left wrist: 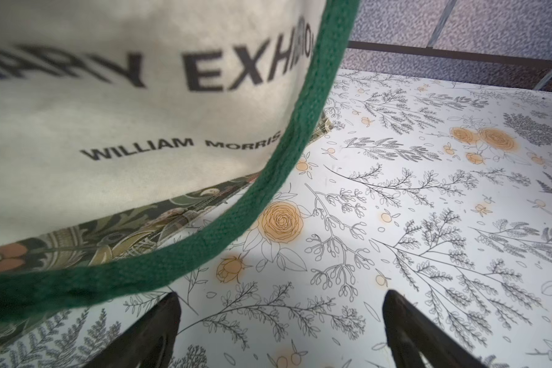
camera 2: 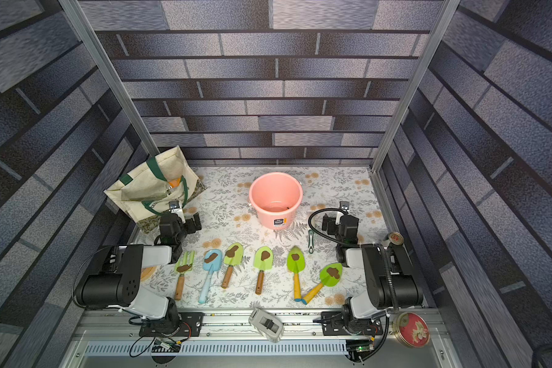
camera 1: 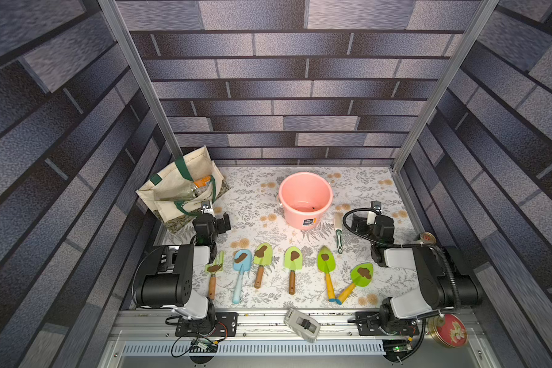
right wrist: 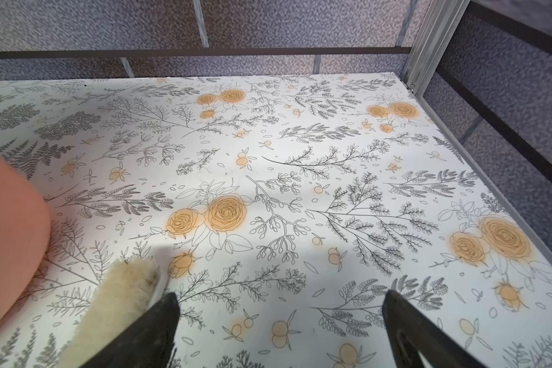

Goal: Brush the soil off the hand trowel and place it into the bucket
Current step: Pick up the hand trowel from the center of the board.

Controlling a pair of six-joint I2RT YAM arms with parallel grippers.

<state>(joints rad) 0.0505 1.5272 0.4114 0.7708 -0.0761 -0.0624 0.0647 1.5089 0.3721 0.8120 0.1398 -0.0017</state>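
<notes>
Both jaws wide apart and empty: left gripper [left wrist: 281,302] beside tote bag [left wrist: 109,127], right gripper [right wrist: 281,299] beside brush [right wrist: 125,286] and bucket [right wrist: 10,223].

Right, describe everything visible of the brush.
The brush lies on the floral table sheet, to the right of the bucket and apart from it. Its long head carries cream bristles on a white back; the slim handle is green and white, plastic by its look, pointing away from the back wall. Nothing grips it; only the sheet touches it, as far as shows.
</notes>
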